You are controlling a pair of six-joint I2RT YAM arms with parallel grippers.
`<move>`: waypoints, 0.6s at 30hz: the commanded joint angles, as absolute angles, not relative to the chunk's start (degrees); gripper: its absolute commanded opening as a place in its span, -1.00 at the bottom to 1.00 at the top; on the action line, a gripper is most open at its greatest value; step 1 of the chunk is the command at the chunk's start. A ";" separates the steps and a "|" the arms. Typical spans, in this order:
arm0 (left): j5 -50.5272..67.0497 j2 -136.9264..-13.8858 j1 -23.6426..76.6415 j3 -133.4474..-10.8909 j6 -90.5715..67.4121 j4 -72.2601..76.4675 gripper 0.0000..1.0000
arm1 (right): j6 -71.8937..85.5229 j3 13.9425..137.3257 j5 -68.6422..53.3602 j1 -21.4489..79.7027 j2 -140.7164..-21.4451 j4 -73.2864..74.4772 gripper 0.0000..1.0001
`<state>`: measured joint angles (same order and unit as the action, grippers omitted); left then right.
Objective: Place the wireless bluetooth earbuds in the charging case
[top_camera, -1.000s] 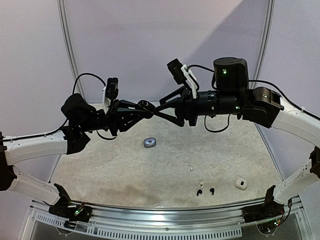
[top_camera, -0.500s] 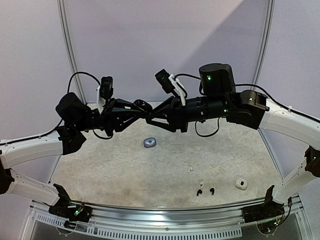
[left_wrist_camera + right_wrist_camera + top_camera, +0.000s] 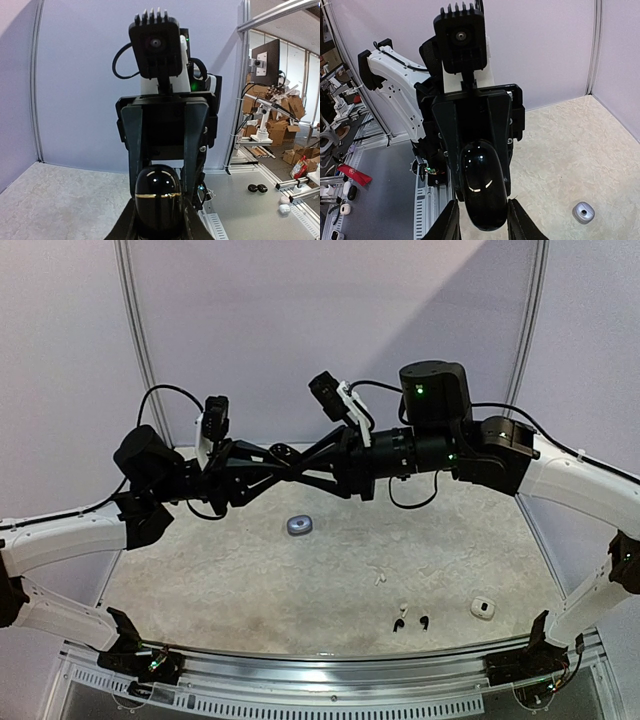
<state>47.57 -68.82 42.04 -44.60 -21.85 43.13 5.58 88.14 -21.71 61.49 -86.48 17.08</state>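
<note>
- Brings the right jaws leftward against the left jaws, compared with a second ago; meets them high above the bench (image 3: 250,580); reads as a hand-over of the black case (image 3: 158,210), with no loading begun.
- Holds the black case clenched in the left jaws; sets the right jaws astride its far end; cannot tell whether clamped or merely flanking.
- Leaves the earbuds (image 3: 424,621) loose on the bench near its front edge, well apart from the held case; also a grey case (image 3: 299,525) and a white case (image 3: 483,608).
- Lays the black case's long axis along the fingers, roughly level, arm to arm; shows a thin gold seam (image 3: 158,196) crossing that axis; appears shut.
</note>
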 commanded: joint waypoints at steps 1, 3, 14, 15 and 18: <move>48.99 -69.76 42.87 -45.22 -20.59 42.71 -1.00 | 3.45 89.30 -21.39 61.69 -86.47 18.03 -0.34; 48.96 -69.79 42.97 -45.31 -20.57 42.64 -1.00 | 3.48 89.30 -21.64 61.62 -86.57 18.26 -0.35; 49.32 -70.65 43.15 -46.31 -20.31 41.88 -1.00 | 4.37 89.74 -24.01 61.66 -88.22 19.42 -0.67; 49.34 -70.66 43.15 -46.36 -20.23 41.84 -1.00 | 4.39 89.74 -24.14 61.64 -88.20 19.37 -0.74; 49.31 -70.76 43.15 -46.53 -20.13 41.66 -1.00 | 4.35 89.82 -24.26 61.67 -88.15 19.81 -0.95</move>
<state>49.56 -69.87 42.39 -44.77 -21.10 42.39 3.62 88.55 -22.98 61.43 -86.65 18.48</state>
